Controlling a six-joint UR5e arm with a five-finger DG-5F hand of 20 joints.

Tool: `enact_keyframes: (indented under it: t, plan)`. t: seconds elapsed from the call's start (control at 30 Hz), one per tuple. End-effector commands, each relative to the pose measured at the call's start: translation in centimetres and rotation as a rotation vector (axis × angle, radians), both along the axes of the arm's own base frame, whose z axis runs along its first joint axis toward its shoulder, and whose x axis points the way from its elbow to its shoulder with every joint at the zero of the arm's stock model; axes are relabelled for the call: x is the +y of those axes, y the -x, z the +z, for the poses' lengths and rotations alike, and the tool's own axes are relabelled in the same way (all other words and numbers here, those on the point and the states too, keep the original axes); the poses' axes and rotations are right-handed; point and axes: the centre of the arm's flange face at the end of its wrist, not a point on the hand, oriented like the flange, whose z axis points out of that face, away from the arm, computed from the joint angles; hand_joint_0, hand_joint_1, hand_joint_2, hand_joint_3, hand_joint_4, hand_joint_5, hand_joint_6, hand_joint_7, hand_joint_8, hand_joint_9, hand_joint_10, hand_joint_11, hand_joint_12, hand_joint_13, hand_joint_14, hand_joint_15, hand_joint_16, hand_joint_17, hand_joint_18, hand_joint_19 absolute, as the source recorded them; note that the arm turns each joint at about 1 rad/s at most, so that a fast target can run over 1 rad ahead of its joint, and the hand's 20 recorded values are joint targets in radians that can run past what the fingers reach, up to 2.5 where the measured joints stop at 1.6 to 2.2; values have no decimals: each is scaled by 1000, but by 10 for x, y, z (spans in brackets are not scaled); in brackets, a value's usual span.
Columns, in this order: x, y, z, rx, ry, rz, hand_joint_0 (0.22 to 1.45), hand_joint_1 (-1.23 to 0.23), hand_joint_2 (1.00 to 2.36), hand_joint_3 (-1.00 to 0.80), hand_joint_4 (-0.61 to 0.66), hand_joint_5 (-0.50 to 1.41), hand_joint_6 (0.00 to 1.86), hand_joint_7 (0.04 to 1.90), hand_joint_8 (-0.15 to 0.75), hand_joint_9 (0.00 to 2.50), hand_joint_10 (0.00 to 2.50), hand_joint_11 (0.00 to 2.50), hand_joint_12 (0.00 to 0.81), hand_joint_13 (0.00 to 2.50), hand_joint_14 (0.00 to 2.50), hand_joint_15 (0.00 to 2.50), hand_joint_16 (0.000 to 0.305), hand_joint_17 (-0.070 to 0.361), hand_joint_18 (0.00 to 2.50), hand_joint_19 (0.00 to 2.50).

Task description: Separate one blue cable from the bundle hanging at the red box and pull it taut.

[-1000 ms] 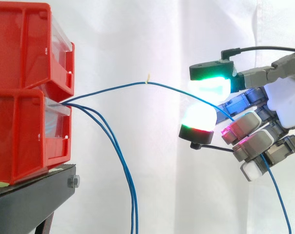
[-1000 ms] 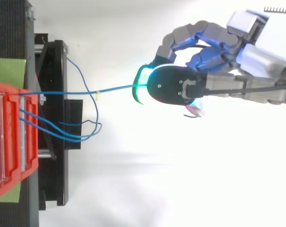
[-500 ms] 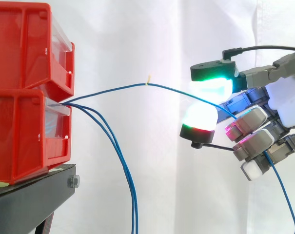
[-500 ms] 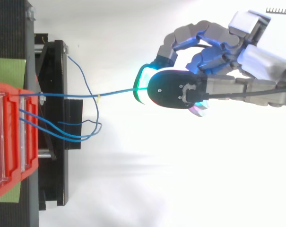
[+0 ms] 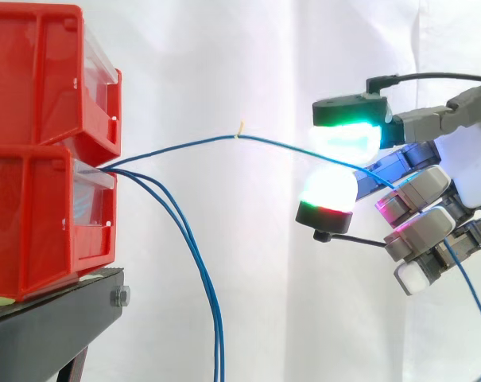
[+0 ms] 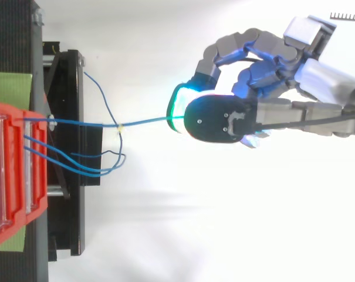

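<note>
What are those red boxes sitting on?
Under the red boxes is a black stand, with a green sheet between them. How far that sheet runs beneath the boxes is hidden.

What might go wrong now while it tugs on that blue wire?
The blue cable runs through the hand's curled fingers, so it may slide instead of tightening; it bows upward now. Its other end sits in the lower red bin, so a hard pull might yank it out or shift the bin. The two loose cables beside it might snag.
</note>
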Motion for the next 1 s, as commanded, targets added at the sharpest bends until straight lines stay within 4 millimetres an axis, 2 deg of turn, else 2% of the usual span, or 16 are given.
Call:
enact_keyframes:
  t: [0.0,0.3,0.4,0.57,0.83,0.97]
  plan:
    - [0,0,0,1,1,0,573,-496,1000,-500,87,-218,914,917,262,794,1058,1385,332,1063,305,1551,51,114,719,825]
    - [0,0,0,0,-1,0,583,-500,1000,-500,84,-212,906,943,255,827,1000,1407,327,1079,283,1555,50,113,715,817]
    - [0,0,-1,2,0,0,622,-605,1011,-392,54,-214,907,1005,246,831,986,1427,322,1094,240,1581,50,112,719,812]
    - [0,0,0,-1,-1,0,633,-654,1017,-300,15,-216,919,1006,242,830,1018,1408,319,1101,221,1609,50,112,728,810]
    - [0,0,0,1,1,0,634,-663,1021,-246,-26,-218,939,984,239,832,1020,1409,318,1106,212,1607,50,111,732,809]
    - [0,0,-1,3,1,0,631,-670,1025,-187,-87,-212,945,1004,235,836,1013,1407,317,1105,202,1615,49,111,732,800]
